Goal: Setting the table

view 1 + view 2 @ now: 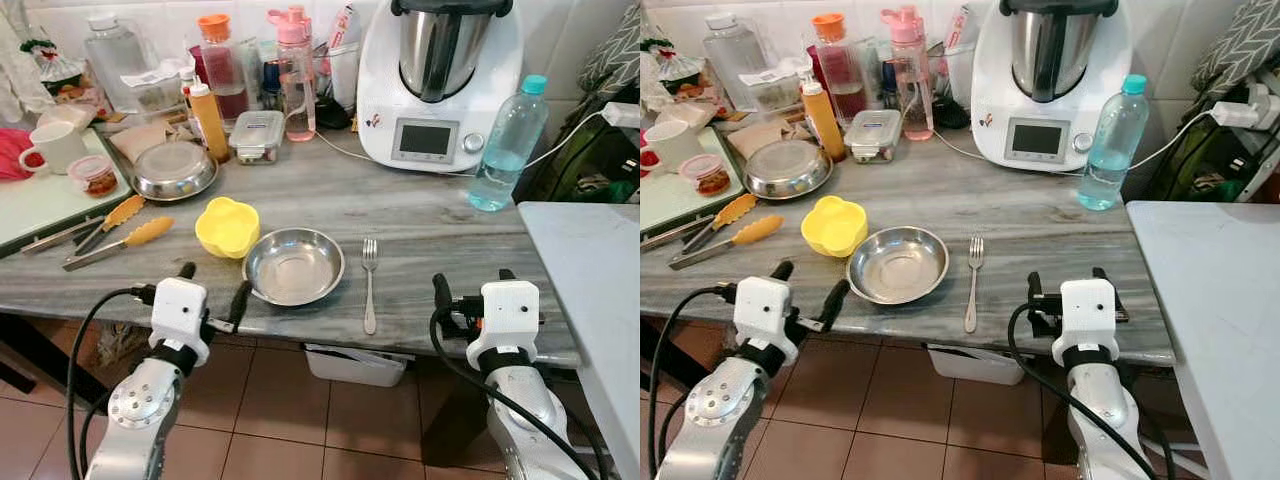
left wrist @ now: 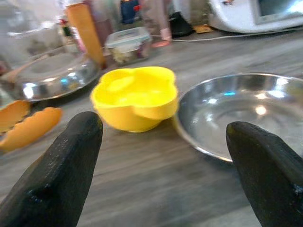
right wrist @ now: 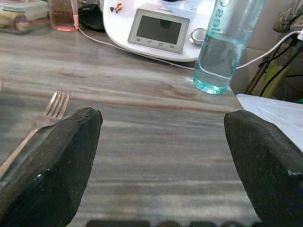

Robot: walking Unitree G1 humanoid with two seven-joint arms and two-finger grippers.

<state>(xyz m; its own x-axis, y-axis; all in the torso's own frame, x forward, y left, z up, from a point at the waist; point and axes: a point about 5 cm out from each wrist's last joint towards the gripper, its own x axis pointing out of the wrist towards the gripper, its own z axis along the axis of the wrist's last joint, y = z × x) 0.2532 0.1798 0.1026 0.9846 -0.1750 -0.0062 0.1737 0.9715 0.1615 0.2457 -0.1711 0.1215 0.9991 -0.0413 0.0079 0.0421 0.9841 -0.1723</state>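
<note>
A round steel bowl (image 1: 294,265) sits near the front edge of the grey marble counter (image 1: 420,215). A yellow flower-shaped bowl (image 1: 227,226) touches its left side. A metal fork (image 1: 369,283) lies to the bowl's right, tines pointing away from me. My left gripper (image 1: 212,290) is open at the counter's front edge, just before the two bowls. My right gripper (image 1: 472,290) is open at the front edge too, right of the fork. In the left wrist view the yellow bowl (image 2: 135,97) and the steel bowl (image 2: 239,111) show between the fingers (image 2: 57,175).
Orange-tipped tongs (image 1: 110,243) lie at the left. A lidded steel dish (image 1: 173,168), a sauce bottle (image 1: 208,120), jars and a pink bottle (image 1: 296,75) crowd the back. A white kitchen machine (image 1: 437,80) and a water bottle (image 1: 507,145) stand right. A white table (image 1: 595,290) adjoins.
</note>
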